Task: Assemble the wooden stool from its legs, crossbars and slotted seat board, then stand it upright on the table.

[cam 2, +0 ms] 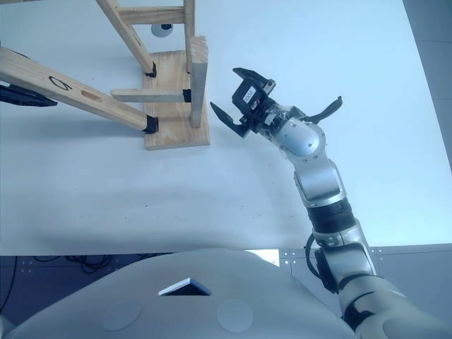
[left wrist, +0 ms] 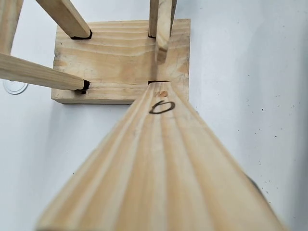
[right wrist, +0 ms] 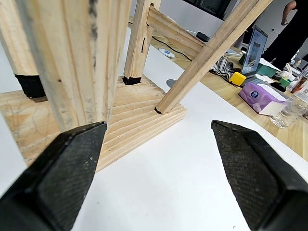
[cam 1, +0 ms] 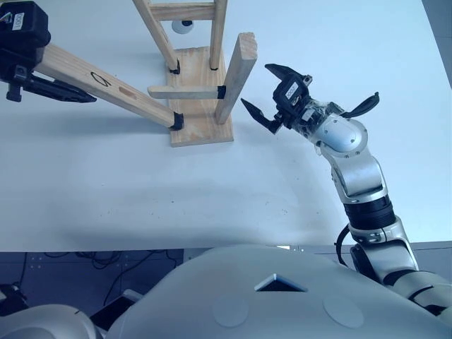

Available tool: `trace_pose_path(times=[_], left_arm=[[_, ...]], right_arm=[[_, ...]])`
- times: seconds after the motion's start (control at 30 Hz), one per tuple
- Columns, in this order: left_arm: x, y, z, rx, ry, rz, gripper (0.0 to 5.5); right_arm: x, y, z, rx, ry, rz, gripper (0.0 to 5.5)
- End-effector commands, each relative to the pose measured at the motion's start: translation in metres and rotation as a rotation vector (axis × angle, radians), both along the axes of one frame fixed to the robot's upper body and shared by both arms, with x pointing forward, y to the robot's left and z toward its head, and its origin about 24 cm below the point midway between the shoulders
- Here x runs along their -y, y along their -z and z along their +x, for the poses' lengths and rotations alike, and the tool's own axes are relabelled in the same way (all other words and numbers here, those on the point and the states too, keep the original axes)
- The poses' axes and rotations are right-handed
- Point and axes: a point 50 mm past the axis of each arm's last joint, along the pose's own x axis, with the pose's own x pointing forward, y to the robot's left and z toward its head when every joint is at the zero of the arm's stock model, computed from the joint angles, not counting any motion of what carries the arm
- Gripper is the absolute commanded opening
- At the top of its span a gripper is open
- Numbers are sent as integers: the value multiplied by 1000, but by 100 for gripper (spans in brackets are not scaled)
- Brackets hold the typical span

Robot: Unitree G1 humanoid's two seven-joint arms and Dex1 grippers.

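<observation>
The slotted seat board [cam 1: 201, 131] lies flat on the white table with its legs pointing up. Two far legs [cam 1: 157, 32] are joined by a crossbar [cam 1: 180, 10]. My left gripper [cam 1: 35, 63], at the far left, is shut on the slanted near-left leg [cam 1: 113, 88], whose foot sits in a corner slot [left wrist: 159, 83]. A short crossbar [cam 1: 183, 92] sticks out leftward from the near-right leg [cam 1: 236, 74]. My right gripper [cam 1: 256, 85] hangs open just right of that leg, one fingertip [right wrist: 62, 178] close beside it and nothing between the fingers.
A small white round object [cam 1: 182, 25] lies on the table behind the stool. White table [cam 1: 141, 198] stretches in front and to the right. Beyond it stands a wooden desk [right wrist: 226, 91] with a laptop and clutter.
</observation>
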Motion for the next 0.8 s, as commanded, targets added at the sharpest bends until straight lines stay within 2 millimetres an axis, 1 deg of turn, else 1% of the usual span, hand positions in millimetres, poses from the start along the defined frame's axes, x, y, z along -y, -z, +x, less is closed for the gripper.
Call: trace_pose_path(times=[0.03, 0.17, 0.43, 0.57, 0.8], left_arm=[[14, 9, 4, -34, 43, 24, 201], [23, 3, 9, -26, 44, 3, 201], [22, -2, 14, -1, 11, 24, 201], [20, -2, 16, 1, -3, 56, 201], [28, -6, 19, 28, 15, 118, 201]], right_arm=[[-4, 1, -1, -5, 6, 11, 401], [-5, 2, -2, -8, 11, 17, 401], [-5, 2, -2, -10, 13, 14, 401], [-5, 2, -2, -10, 12, 14, 401], [-8, 5, -3, -18, 17, 20, 401]])
